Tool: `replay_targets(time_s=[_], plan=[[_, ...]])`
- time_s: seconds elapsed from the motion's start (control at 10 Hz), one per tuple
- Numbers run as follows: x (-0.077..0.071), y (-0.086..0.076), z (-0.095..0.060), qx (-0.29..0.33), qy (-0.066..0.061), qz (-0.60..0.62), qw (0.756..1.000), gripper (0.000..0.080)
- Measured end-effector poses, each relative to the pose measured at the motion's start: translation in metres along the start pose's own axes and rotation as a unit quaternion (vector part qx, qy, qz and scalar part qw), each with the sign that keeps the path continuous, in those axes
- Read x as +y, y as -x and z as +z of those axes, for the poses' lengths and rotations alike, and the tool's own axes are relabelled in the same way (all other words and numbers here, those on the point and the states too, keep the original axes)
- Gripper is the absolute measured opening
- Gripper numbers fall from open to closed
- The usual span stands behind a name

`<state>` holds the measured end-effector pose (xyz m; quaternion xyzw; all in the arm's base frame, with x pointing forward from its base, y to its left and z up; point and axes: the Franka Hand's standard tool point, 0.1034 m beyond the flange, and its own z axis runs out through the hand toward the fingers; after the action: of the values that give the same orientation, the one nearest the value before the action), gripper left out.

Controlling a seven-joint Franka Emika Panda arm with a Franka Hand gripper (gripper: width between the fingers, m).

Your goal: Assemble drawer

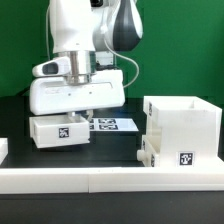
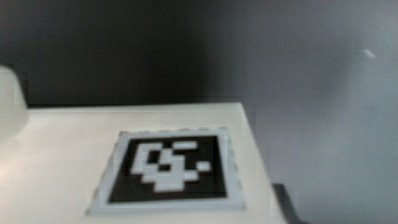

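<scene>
A small white drawer tray (image 1: 60, 131) with a black-and-white tag on its front is held in my gripper at the exterior view's left. My gripper (image 1: 84, 112) hangs low right at the tray's rear right corner, and its fingers are mostly hidden behind the tray. The wrist view shows a white face of the tray (image 2: 71, 150) and its tag (image 2: 171, 168) very close and blurred. A dark shape (image 2: 295, 205) shows beside the tag. The large open casing (image 1: 182, 124) stands at the right, with a second tray (image 1: 149, 150) against its left side.
The marker board (image 1: 112, 124) lies flat on the table between the tray and the casing. The long low white border wall (image 1: 110, 178) runs along the front edge. A green backdrop stands behind the arm.
</scene>
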<state>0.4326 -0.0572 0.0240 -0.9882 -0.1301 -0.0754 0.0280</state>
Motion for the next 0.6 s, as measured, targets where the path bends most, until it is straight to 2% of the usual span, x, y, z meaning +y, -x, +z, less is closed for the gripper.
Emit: replay_targets(time_s=[0.2,0.5,0.6], plan=[[-0.018,-0.025,-0.014,0.006,-0.006,-0.027,1.000,0.0041],[-0.025,-0.062,-0.026,-0.007,-0.020,-0.155,0.988,0.0041],[-0.026,-0.069,-0.029,-0.004,-0.018,-0.156,0.988,0.0041]])
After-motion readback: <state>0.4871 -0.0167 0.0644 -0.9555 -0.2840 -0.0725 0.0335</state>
